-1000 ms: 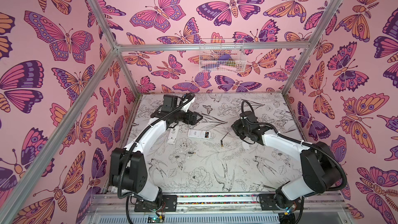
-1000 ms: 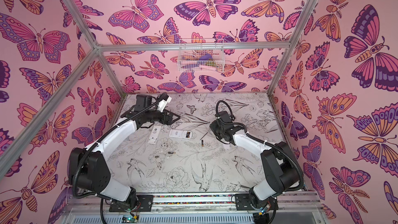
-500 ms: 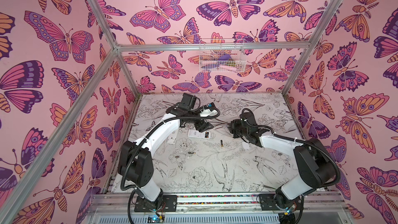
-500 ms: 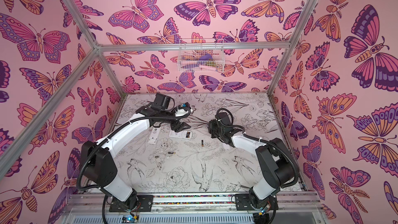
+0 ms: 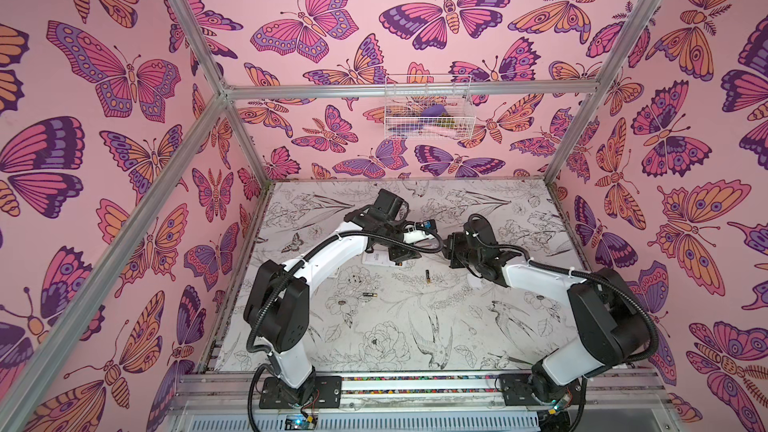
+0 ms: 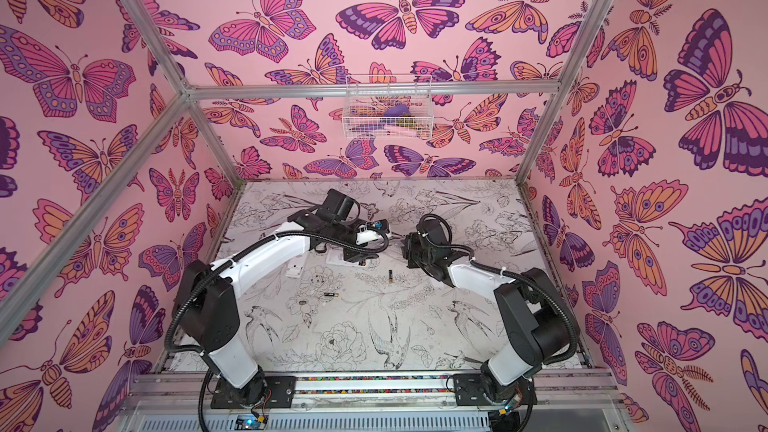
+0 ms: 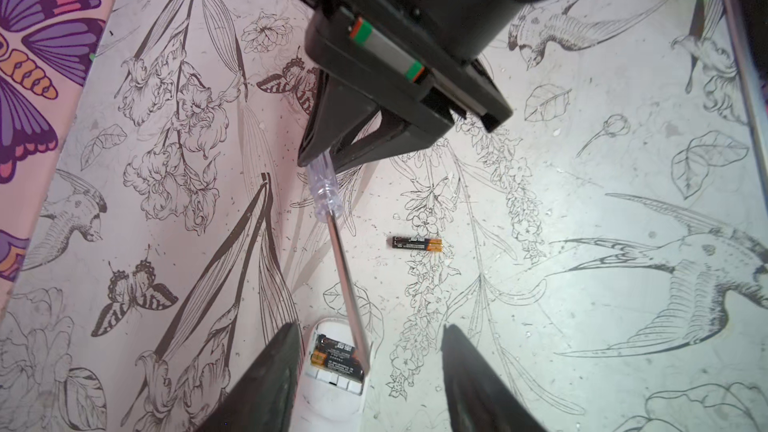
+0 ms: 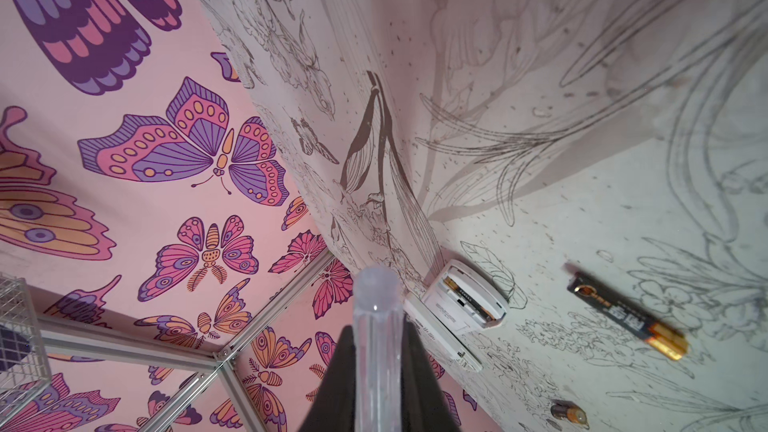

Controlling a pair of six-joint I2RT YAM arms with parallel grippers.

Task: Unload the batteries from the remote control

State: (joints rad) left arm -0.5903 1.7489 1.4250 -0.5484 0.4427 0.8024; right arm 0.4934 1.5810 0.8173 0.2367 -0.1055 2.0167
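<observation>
Two batteries [image 5: 427, 276] lie loose on table [image 5: 415, 326]; two more seem to sit in remote [image 7: 328, 401] bay, mid-table betw. the arms.
Step in hand, I judge: pry next cell w/ screwdriver [image 7: 326, 191]. Right gripper [image 8: 376, 326] is clamped tight on its clear handle, arm reaching in low, wrist tilted so shaft slants down to bay's edge. Left gripper [image 7: 370, 330] is abt half open, straddling remote's end and gripping nothing; one side close, other w/ a gap. Left arm is stretched fwd, wrist bent down. To do it well: pinch remote body first so it can't skid, get tip under cell's end, lever gently at a shallow angle so cell rolls out, not flicks off.
</observation>
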